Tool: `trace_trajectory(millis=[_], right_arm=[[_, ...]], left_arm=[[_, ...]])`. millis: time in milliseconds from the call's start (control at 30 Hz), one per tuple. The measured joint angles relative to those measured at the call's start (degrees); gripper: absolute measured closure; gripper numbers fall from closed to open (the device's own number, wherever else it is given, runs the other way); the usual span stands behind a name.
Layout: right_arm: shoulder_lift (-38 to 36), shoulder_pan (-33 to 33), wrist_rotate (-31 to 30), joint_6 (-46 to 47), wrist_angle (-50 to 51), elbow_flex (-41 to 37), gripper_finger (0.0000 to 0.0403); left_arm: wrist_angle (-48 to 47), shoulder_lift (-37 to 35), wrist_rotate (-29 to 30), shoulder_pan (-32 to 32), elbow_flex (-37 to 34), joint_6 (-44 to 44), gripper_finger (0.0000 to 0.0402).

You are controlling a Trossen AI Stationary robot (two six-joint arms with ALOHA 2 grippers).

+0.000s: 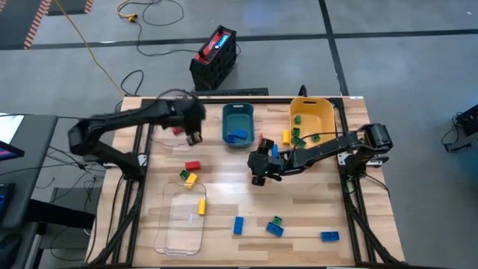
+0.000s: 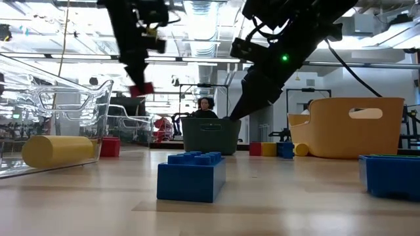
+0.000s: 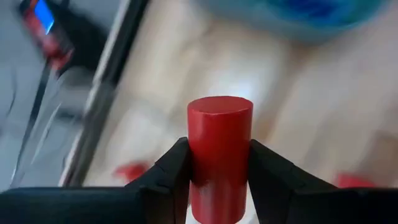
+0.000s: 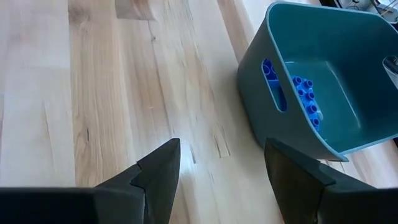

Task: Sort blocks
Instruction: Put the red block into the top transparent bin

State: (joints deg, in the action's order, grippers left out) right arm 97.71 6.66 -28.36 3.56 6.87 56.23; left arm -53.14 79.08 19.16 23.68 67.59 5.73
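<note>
High view: left tool (image 1: 193, 137) hangs over the surface (image 1: 224, 217) beside the teal bin (image 1: 239, 123); right tool (image 1: 259, 170) sits mid-surface, near the yellow bin (image 1: 312, 119). Blocks lie scattered: red (image 1: 193, 165), yellow (image 1: 201, 206), blue (image 1: 238, 225); a clear tray (image 1: 181, 220) lies at the left.
Low view: left tool (image 2: 138, 82) is raised above the surface with a red cylinder (image 2: 142, 89); a blue block (image 2: 191, 175) lies nearest, a yellow cylinder (image 2: 58, 150) lies in the tray (image 2: 46, 118).
Left wrist view: left tool (image 3: 219, 180) is clenched on the upright red cylinder (image 3: 219, 149).
Right wrist view: right tool (image 4: 221, 168) is spread, nothing between its fingers; blue blocks (image 4: 305, 99) lie inside the teal bin (image 4: 323, 74).
Writing: none can be read.
</note>
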Motion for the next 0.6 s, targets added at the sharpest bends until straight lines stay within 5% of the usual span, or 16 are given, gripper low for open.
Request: trace_trajectory(millis=[600], right_arm=[[0.0, 0.1, 0.0, -0.4, -1.9, 0.0, 0.0159]], left_arm=[[5.8, -1.1, -2.9, 20.7, -18.0, 0.4, 0.0284]])
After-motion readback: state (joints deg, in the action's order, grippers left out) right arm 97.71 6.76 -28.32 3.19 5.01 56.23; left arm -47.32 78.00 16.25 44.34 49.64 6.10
